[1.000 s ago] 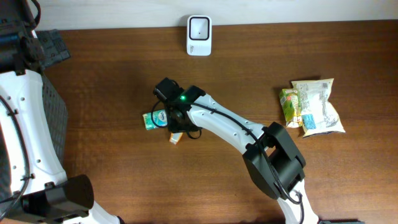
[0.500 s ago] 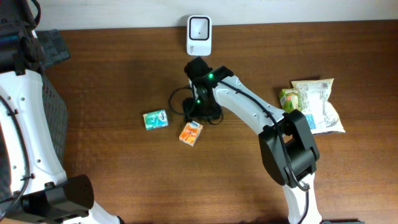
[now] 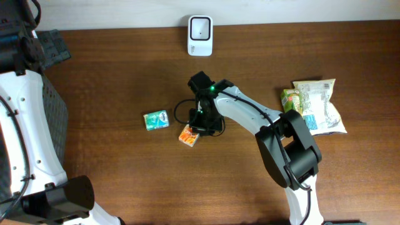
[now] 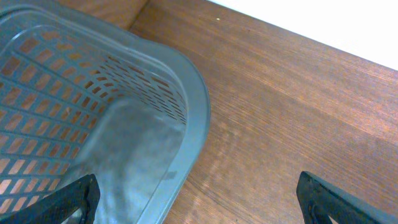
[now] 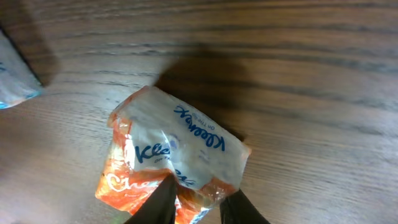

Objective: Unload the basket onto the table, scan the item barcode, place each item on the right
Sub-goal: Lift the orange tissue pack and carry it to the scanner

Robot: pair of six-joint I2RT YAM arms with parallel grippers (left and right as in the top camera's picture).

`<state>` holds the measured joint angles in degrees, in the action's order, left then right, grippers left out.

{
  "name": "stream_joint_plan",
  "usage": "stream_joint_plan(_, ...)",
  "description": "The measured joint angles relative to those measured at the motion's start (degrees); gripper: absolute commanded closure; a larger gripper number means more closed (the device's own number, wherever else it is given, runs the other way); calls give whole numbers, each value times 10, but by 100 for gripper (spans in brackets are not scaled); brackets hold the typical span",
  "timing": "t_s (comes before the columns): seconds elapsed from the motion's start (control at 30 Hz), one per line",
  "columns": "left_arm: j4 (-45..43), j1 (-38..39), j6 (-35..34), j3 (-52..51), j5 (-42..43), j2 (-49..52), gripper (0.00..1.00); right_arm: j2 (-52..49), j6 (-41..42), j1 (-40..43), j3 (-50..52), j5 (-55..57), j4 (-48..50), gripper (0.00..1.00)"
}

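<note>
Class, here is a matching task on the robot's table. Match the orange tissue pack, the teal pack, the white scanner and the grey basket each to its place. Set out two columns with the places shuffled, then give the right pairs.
Things
1. orange tissue pack
2. teal pack
3. white scanner
4. grey basket

Places
A. at the far edge of the table
B. lying free, apart from both arms
C. between the fingers of the right pincer
D. at the table's left end

Pairs: 1-C; 2-B; 3-A; 4-D
</note>
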<state>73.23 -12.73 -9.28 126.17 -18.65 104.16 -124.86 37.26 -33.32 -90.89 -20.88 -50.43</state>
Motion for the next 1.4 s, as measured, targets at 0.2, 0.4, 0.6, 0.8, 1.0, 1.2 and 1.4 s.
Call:
stream_joint_plan(0.2,0,0,0,0,0,0,1,0,-29,1,3,-9,61,96)
stream_joint_plan(0.4,0,0,0,0,0,0,1,6,-228,62,-1,-101,11,96)
stream_joint_plan(0.6,0,0,0,0,0,0,1,103,-422,186,-10,-365,-18,96)
stream_joint_plan(0.8,0,0,0,0,0,0,1,111,-478,272,-13,-575,-6,96)
stream_joint_plan(1.0,0,0,0,0,0,0,1,111,-477,317,-13,-653,2,96)
stream_joint_plan(1.2,0,0,0,0,0,0,1,111,-477,317,-13,-660,8,96)
stream_joint_plan(1.4,0,0,0,0,0,0,1,111,-394,302,-14,-409,-15,96)
